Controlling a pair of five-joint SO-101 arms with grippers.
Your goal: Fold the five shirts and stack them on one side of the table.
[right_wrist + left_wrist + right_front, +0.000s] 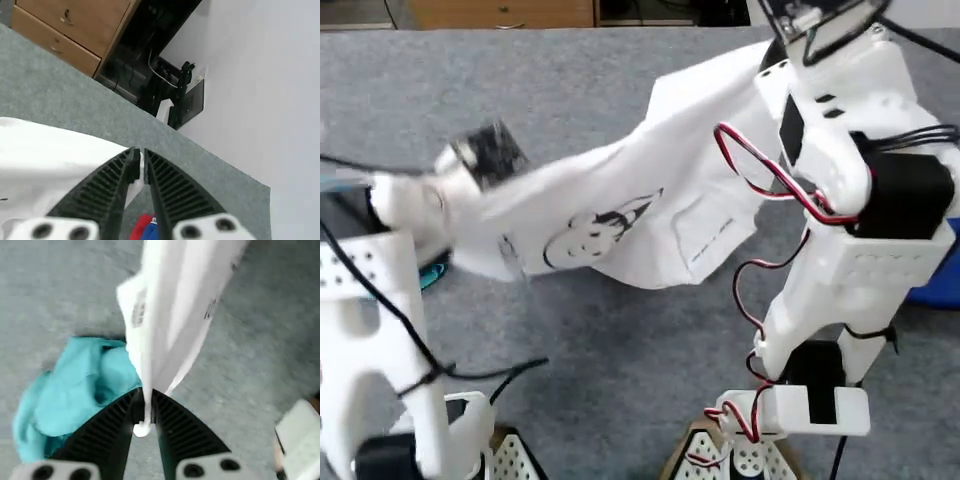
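Above the grey, felt-like table (620,380), my left gripper (144,395) and right gripper (140,155) each clamp the limp white shirt (650,220) stretched between them; a crumpled teal shirt (75,385) lies beneath.

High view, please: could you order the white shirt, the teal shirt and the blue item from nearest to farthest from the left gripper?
1. The white shirt: clamped in the left gripper itself.
2. The teal shirt: on the table close by, on the left side.
3. The blue item: far across, at the right edge.
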